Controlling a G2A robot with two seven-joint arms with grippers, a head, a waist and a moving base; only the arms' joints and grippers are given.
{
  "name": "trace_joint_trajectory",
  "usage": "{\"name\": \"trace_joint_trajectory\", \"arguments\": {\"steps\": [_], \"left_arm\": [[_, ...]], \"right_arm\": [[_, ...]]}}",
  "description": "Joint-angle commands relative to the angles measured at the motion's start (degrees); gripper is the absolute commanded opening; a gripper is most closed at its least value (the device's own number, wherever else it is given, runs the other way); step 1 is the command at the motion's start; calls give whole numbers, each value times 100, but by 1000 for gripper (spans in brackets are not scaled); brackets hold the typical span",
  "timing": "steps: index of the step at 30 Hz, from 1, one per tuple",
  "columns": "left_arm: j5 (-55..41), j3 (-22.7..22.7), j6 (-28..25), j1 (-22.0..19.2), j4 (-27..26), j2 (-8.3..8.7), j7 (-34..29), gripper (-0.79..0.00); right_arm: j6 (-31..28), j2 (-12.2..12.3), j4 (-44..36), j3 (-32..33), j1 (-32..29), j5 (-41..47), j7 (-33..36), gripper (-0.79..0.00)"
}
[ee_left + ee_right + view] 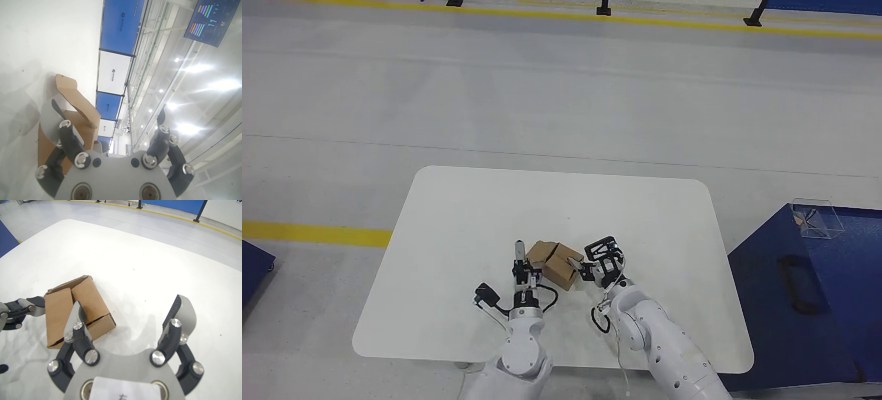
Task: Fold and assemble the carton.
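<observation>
A small brown carton lies on the white table near its middle, its flaps folded over with a seam showing. In the right wrist view the carton has a gap at its near end. My right gripper is open: one finger hangs over the carton's top, the other over bare table. My left gripper is open beside the carton, one finger against its side. That same left finger meets the carton's edge in the right wrist view.
A blue cabinet stands just off the table's right side, with a clear box on top. The table's far half and left side are bare white surface.
</observation>
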Motion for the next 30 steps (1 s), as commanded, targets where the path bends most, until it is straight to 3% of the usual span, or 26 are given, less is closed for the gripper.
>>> {"name": "trace_joint_trajectory", "arguments": {"steps": [1, 8, 12, 21, 30], "left_arm": [[-1, -48, 35, -36, -3, -2, -18, 0], [-183, -63, 475, -342, 297, -68, -152, 0], [-313, -51, 416, -569, 651, -126, -185, 0], [-755, -98, -252, -998, 1416, -265, -297, 0], [-1068, -308, -1384, -1028, 1531, -290, -842, 0]], "right_arm": [[-2, -4, -4, 10, -3, -18, -1, 0], [-27, -15, -39, 68, -22, -53, 11, 0], [-22, -28, -69, 76, -29, -79, 26, 0], [-12, -51, -141, 85, -78, -167, 51, 0], [15, -85, -117, 72, -81, -238, 98, 0]]}}
